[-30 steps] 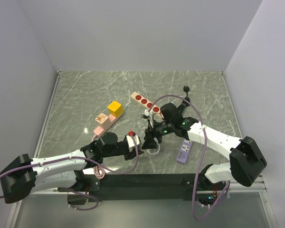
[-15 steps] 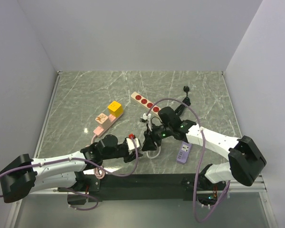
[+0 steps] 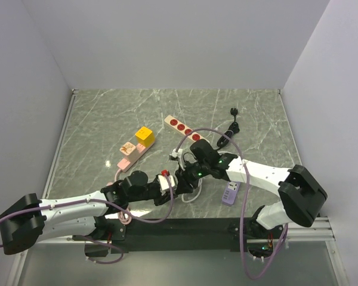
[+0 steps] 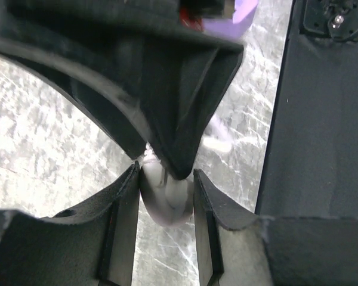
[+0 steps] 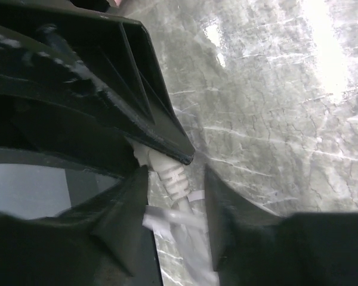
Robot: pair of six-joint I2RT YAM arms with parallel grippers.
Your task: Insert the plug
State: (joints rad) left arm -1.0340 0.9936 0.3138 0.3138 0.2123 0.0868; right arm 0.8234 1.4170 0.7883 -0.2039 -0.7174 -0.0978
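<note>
The plug [image 3: 144, 135], a bright-yellow cube, stands on the far end of a pink power strip [image 3: 130, 155], away from both grippers. My left gripper [image 3: 169, 185] is shut on a white plug body [image 4: 166, 201], its fingers [image 4: 122, 205] pressing both sides. My right gripper [image 3: 182, 177] meets it head-on. In the right wrist view the right gripper [image 5: 174, 182] is open, its jaws astride the ribbed white cord sleeve [image 5: 174, 176] of that same piece. The left gripper's black finger fills the upper left there.
A flat purple power strip [image 3: 230, 192] lies right of the grippers. A beige strip with red sockets [image 3: 182, 127] lies behind them. A black plug and cord [image 3: 233, 114] lie at the back right. White cord loops [image 3: 191, 192] lie under the grippers.
My right gripper has moved nearer, closing in on the left gripper and straddling the white cord. The left gripper has barely moved with the white piece.
</note>
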